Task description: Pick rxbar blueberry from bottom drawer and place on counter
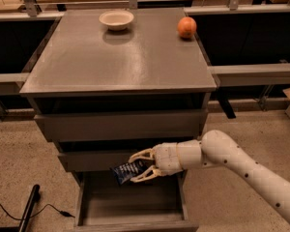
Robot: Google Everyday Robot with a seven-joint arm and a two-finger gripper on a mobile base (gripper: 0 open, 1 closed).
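Note:
The rxbar blueberry (127, 171), a dark wrapper with white print, is held in my gripper (139, 166), which is shut on its right end. It hangs in the air above the open bottom drawer (130, 208), level with the middle drawer's front. My white arm reaches in from the lower right. The counter (121, 57) is the grey-brown cabinet top, well above the gripper.
A white bowl (116, 19) stands at the counter's back middle and an orange fruit (186, 27) at its back right corner. A black pole (28, 209) and a cable (19, 211) lie on the floor at lower left. Shelving runs behind the cabinet.

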